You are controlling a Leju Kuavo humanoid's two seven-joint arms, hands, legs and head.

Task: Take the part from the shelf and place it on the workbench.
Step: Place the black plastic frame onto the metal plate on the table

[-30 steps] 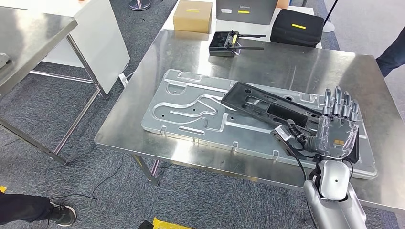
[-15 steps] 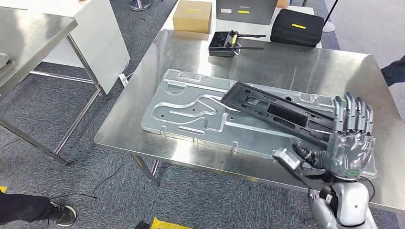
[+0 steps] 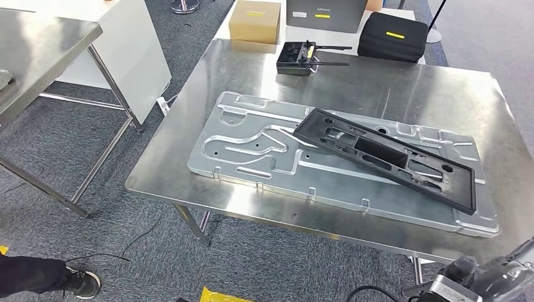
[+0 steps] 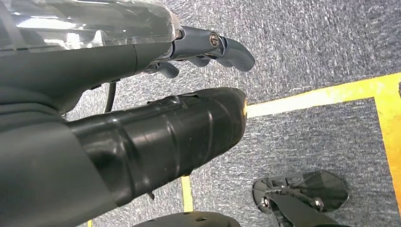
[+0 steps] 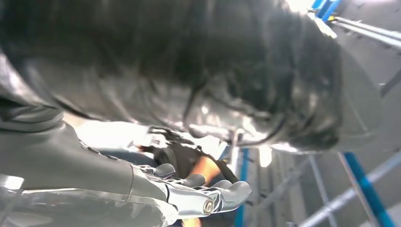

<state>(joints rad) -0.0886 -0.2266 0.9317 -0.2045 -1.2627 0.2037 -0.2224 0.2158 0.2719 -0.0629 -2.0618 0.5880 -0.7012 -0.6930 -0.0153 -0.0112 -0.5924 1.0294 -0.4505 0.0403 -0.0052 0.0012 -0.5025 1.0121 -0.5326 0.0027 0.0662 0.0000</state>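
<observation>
A shiny steel workbench [image 3: 390, 88] carries a large silver stamped-metal panel [image 3: 264, 151] and a black antennaed controller [image 3: 296, 58] at its far edge.

Only readable txt: small white "Lenovo"-like word on grey box [image 3: 325, 12] at far table edge, too small to be sure; yellow labels on brown box [image 3: 255, 21] & black case [image 3: 391, 36] unreadable
</observation>
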